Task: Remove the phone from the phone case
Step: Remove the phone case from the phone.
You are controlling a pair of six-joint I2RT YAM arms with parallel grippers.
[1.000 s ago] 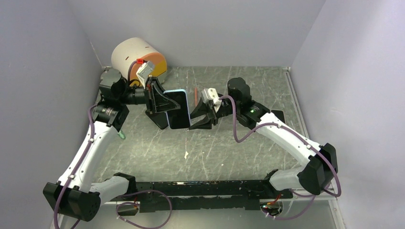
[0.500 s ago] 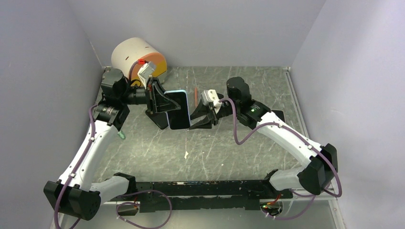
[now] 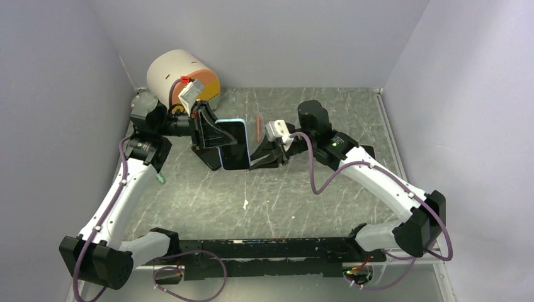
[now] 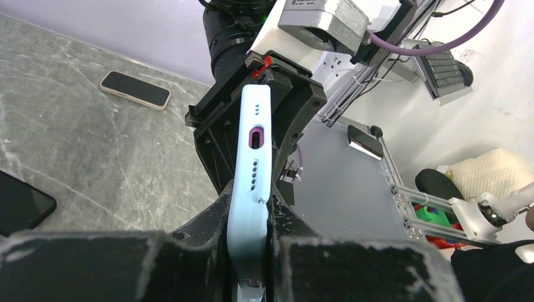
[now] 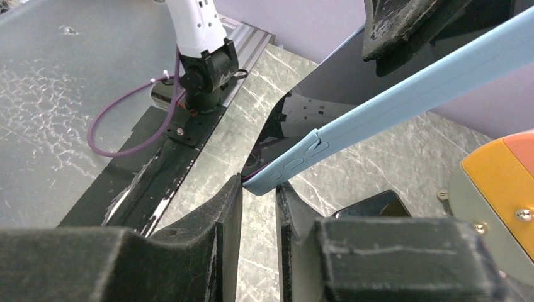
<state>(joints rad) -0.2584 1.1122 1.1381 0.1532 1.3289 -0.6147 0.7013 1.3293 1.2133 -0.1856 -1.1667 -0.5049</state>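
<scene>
I see the phone (image 3: 234,150) seated inside the phone case (image 4: 252,189), its glossy black screen facing the front. The case is matte pale blue with rounded corners, an oval port slot and rows of small holes. My left gripper (image 4: 250,220) is clamped on it. The long axis crosses those fingers, with the port end toward that wrist. One corner sits at the tips of my right gripper (image 5: 259,185), which grips it.

Phone case (image 3: 234,143) aloft between both tools.
Left tool (image 4: 249,204) on left edge, right tool (image 5: 258,189) at right corner; drum (image 3: 176,72) behind-left, stick (image 3: 258,126) just behind, spare phone (image 4: 135,89) flat on surface (image 3: 302,201), right.
</scene>
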